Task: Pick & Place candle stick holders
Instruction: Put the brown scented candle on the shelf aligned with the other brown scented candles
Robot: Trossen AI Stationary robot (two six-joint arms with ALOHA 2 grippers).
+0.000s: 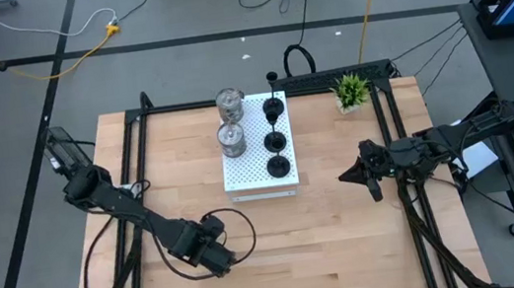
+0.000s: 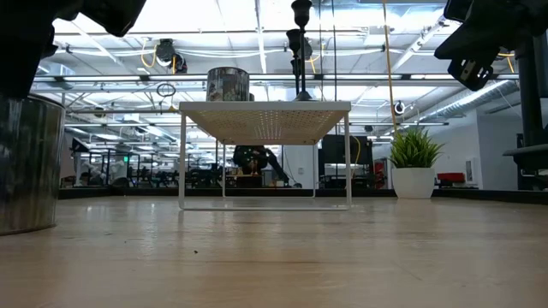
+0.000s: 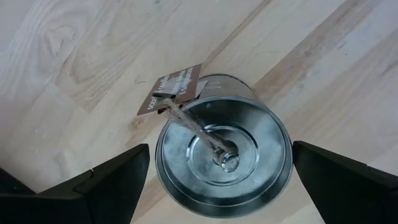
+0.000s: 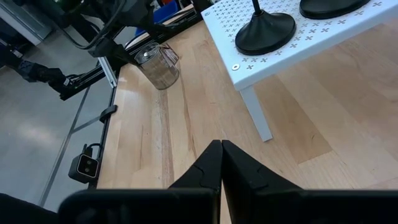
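Note:
A shiny silver candle stick holder (image 3: 249, 134) with a brown tag on twine stands upright on its base on the wooden table, near the front left. My left gripper (image 3: 221, 149) points down over it, open, one finger on either side of its rim; in the high view the gripper (image 1: 220, 253) hides it. On the white perforated board (image 1: 250, 170) stand two silver holders (image 1: 230, 118) and three black holders (image 1: 276, 141). My right gripper (image 1: 350, 173) hangs shut above the table's right side, holding nothing.
A small green potted plant (image 1: 350, 90) stands at the far right corner. The board stands on thin legs (image 4: 258, 118) at the table's middle, toward the far edge. Bare wood lies between the board and the near edge.

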